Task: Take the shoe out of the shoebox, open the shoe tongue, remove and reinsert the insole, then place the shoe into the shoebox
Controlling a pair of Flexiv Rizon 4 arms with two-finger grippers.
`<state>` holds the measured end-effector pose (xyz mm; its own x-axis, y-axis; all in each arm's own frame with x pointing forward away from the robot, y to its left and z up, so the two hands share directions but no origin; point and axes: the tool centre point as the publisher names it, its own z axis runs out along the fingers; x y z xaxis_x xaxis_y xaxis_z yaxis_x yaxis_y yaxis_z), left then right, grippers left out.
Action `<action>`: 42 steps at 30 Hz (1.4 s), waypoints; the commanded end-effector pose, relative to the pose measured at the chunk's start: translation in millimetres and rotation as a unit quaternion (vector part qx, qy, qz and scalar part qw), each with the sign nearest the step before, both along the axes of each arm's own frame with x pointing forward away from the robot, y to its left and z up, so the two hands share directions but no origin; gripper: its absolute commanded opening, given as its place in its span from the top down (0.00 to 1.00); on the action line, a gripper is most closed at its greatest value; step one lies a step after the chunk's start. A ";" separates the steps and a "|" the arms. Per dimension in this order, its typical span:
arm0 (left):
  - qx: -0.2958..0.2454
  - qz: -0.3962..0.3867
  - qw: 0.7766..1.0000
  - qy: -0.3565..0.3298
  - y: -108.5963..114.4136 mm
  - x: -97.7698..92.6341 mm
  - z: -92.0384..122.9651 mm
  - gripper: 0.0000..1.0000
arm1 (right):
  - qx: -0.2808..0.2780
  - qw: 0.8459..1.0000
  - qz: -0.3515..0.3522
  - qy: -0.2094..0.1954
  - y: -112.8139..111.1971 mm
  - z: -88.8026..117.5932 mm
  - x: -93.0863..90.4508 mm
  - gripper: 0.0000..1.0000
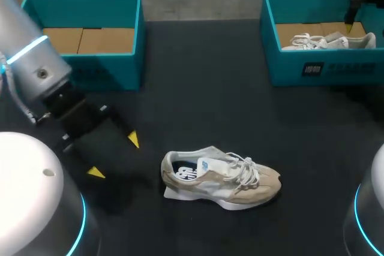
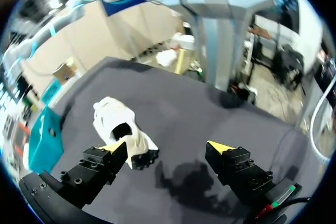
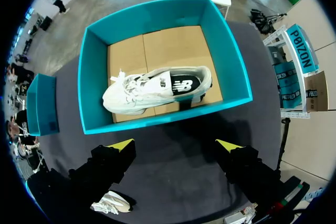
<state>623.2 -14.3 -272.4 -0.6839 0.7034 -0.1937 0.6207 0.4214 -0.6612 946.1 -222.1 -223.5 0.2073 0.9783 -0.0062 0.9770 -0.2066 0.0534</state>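
The tan shoe (image 1: 222,178) is out on the black table (image 1: 198,100), sitting upright on its sole roughly in the middle, toe pointing toward my right side. Laces look loose and the tongue is up, and I can see into the opening from the heel end. There's a pale flat edge sticking out by the heel, but I can't tell what it is.

My left gripper (image 1: 114,156) hangs well above the table just beside the heel. Its fingers are spread wide with nothing between them. In the left wrist view the shoe sits just ahead of one finger, not touching it.

My right gripper (image 3: 175,144) is up over the right shoebox (image 3: 163,121), also wide open and holding nothing. A white shoe (image 3: 157,90) lies in that box on the cardboard (image 3: 173,45) floor, sitting lengthwise along it.

The left shoebox (image 1: 84,67) sits at the far left corner, well away from the tan shoe, and only its cardboard bottom shows.
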 end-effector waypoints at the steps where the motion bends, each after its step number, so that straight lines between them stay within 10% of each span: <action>1: -0.077 0.218 0.968 0.097 16.5 2.9 -5.4 0.00 | -0.001 1.000 -0.001 0.000 0.3 0.0 -0.2 0.00; 23: -0.155 0.375 0.894 0.189 31.3 -6.6 -26.6 0.00 | -0.001 1.000 -0.001 0.000 0.3 0.0 -0.2 0.00; 42: -0.203 0.305 0.907 0.205 32.0 -0.8 -45.7 0.00 | -0.001 1.000 -0.001 0.000 0.3 0.0 -0.2 0.00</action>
<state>617.7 17.2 -316.2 -0.9974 0.0726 -0.0010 0.0211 0.2761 -0.9609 946.2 -222.0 -223.5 0.2071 0.9783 -0.0062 0.9770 -0.2065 0.0534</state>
